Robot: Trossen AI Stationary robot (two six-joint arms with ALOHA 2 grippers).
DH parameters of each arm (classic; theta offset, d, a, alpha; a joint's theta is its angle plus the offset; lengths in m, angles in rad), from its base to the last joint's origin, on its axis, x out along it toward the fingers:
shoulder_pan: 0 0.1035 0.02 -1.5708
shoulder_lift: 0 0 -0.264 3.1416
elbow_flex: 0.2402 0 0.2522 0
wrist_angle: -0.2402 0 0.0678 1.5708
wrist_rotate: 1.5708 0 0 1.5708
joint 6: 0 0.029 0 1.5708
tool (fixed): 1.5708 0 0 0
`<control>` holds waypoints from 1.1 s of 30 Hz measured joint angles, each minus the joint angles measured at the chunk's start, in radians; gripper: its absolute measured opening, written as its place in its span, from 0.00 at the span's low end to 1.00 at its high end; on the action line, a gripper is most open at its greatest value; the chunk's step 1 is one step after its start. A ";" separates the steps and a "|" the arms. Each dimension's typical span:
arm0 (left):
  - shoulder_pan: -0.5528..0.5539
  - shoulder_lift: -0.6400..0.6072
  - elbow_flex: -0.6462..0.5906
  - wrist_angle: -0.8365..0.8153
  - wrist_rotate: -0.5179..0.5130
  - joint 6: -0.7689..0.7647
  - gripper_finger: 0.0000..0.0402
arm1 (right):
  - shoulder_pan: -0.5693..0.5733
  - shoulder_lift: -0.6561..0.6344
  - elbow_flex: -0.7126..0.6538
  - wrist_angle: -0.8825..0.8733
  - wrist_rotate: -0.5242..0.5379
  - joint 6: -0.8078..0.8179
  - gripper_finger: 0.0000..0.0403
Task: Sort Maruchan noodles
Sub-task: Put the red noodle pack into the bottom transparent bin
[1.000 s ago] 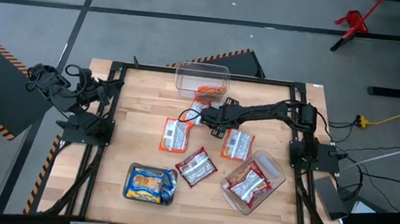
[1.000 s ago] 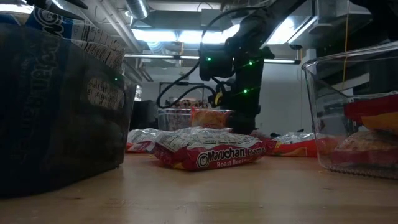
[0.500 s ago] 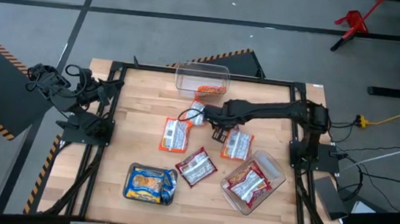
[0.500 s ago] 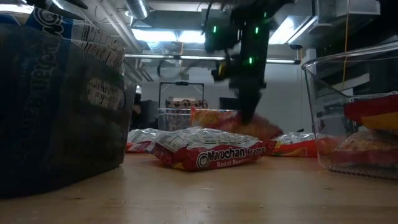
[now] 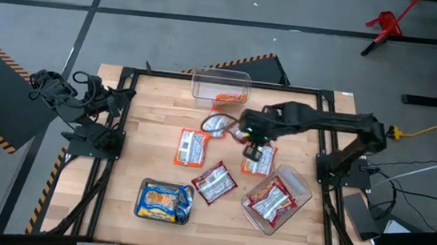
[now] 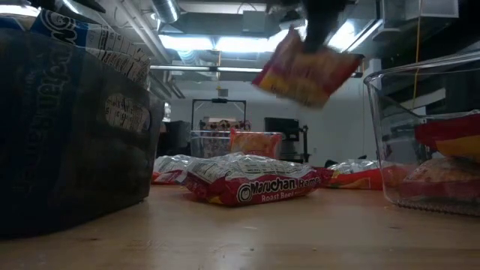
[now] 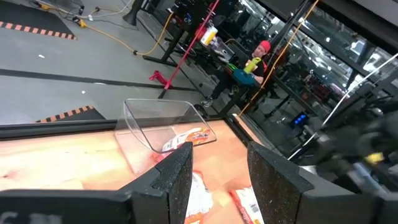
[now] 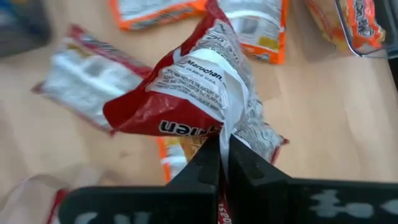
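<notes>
Item: red-and-white noodle packet (image 8: 186,93), lifted clear of table (image 5: 147,116), over loose packets (image 5: 192,146) at table centre. Held by thin seam edge only, right gripper (image 5: 253,147) clamped shut on it. Left gripper (image 7: 217,180) parked at table's left edge, half open, empty. Risk: glossy film sliding from pinch; packet dropping short of clear tub (image 5: 277,199).

"Maruchan" – on the red packet (image 6: 251,188); also on the lifted packet (image 8: 193,87).
</notes>
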 joint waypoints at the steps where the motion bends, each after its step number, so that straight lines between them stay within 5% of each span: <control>1: 0.000 0.000 0.000 -0.001 0.001 0.000 0.37 | 0.029 -0.013 0.017 -0.019 0.006 0.016 0.00; 10: 0.000 0.000 0.000 -0.001 0.000 0.001 0.37 | 0.389 -0.061 0.051 -0.115 0.021 0.195 0.00; 15: 0.000 0.000 0.000 -0.022 -0.011 0.001 0.37 | 0.556 -0.035 -0.008 -0.172 0.124 0.302 0.00; 18: 0.000 0.000 0.000 -0.026 -0.023 0.000 0.37 | 0.604 -0.030 -0.070 -0.172 0.183 0.295 0.00; 33: 0.000 0.000 0.000 -0.026 -0.030 -0.001 0.37 | 0.689 -0.030 -0.267 -0.102 0.083 0.279 0.01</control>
